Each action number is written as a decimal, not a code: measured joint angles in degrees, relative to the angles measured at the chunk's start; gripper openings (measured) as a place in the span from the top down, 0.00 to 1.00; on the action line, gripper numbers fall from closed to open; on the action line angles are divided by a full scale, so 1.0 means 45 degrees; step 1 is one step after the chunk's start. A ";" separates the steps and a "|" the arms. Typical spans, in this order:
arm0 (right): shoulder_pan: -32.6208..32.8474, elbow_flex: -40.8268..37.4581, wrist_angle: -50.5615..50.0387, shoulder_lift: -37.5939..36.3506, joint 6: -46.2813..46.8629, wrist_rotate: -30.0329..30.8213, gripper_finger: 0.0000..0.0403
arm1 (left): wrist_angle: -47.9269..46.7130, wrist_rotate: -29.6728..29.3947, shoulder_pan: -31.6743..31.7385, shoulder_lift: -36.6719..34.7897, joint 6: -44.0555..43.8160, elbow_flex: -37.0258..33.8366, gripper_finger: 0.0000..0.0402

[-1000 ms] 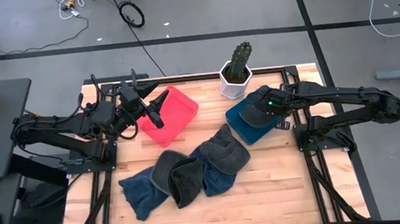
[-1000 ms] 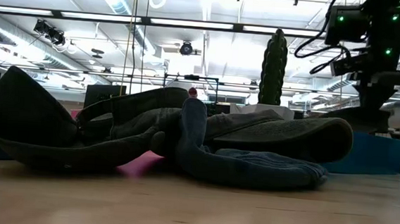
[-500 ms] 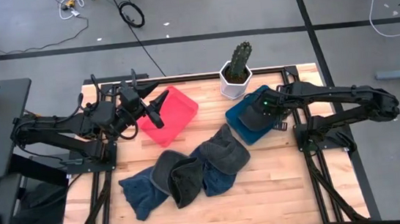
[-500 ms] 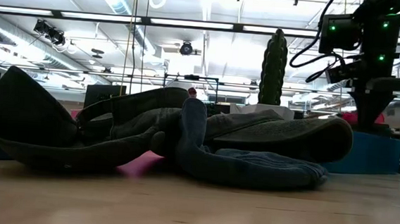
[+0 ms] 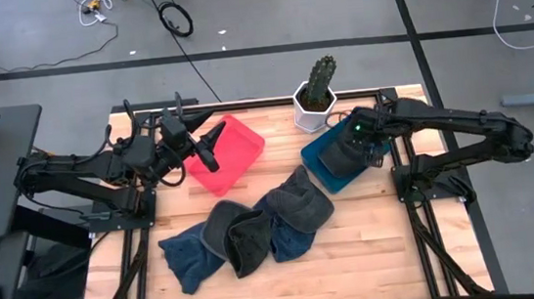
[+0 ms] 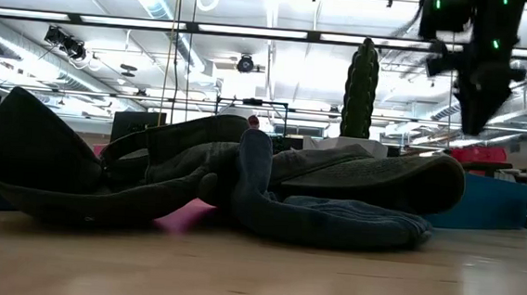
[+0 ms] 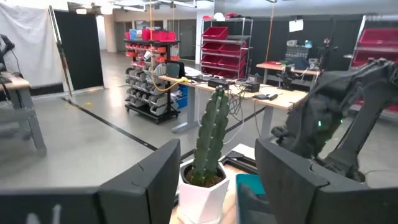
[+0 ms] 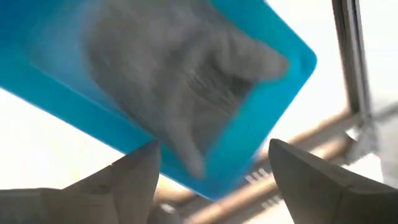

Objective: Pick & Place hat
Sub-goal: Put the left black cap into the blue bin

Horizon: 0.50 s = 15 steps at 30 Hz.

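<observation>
Hat (image 8: 186,81) sits in the blue bin (image 5: 322,159). Right gripper (image 5: 363,142) hovers above it, fingers apart and empty. Left gripper (image 5: 209,140) waits spread over the red bin (image 5: 238,152).

High view: overhead, whole table (image 5: 355,249). Low view: tabletop level, close in front of hat pile (image 6: 214,186). Left wrist faces cactus (image 7: 208,140); shared with high view, 12 o'clock.

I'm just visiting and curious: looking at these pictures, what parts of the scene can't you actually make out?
- Hat in the blue bin: right wrist view blurs it into a grey smear.
- Blue bin's contents: in the high view the right hand covers them.
- Number of hats in the pile: they overlap in the high view.
- Red bin: the low view's pile hides nearly all of it.
</observation>
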 joint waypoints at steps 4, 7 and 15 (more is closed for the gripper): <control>0.0008 0.1004 0.0719 -0.0225 0.0692 -0.2603 0.29 | -0.0548 0.0694 0.0113 0.0000 -0.1531 0.0000 0.47; 0.0114 0.1115 0.1724 -0.0379 0.1513 -0.3535 0.31 | -0.1716 0.1371 0.0115 0.0000 -0.2803 0.0000 0.47; 0.0585 0.1115 0.3397 -0.0396 0.2054 -0.3722 0.35 | -0.5722 0.3757 -0.0297 0.0570 -0.5605 -0.0012 0.47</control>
